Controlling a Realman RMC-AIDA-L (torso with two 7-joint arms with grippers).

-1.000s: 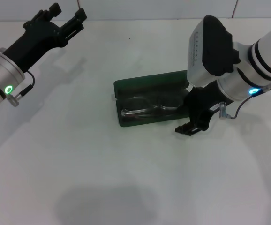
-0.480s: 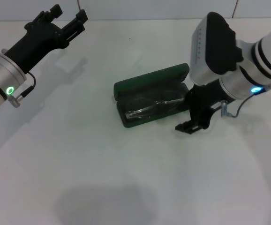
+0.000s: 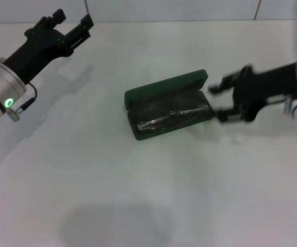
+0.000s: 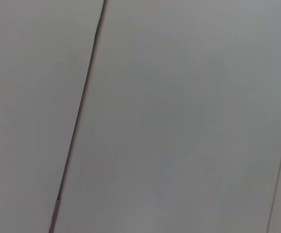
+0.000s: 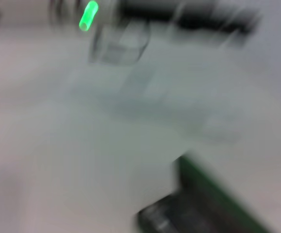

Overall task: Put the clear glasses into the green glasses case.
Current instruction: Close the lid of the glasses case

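The green glasses case [image 3: 165, 88] lies open in the middle of the white table, its lid raised at the back. The clear glasses [image 3: 166, 118] rest inside its dark lower half. My right gripper [image 3: 220, 102] hovers just right of the case's end, blurred by motion, with its fingers spread and pointing at the case and nothing between them. My left gripper [image 3: 74, 20] is held up at the far left back, open and empty. In the right wrist view a blurred edge of the case [image 5: 213, 194] shows. The left wrist view shows only a grey surface with a seam.
Bare white tabletop [image 3: 138, 195] surrounds the case on all sides. A wall edge runs along the back. The left arm's green light [image 5: 88, 14] shows smeared in the right wrist view.
The case lid stayed standing up at the back. My right gripper swung from pointing down beside the case to pointing sideways at it, drawing off to the right. The left arm barely moved.
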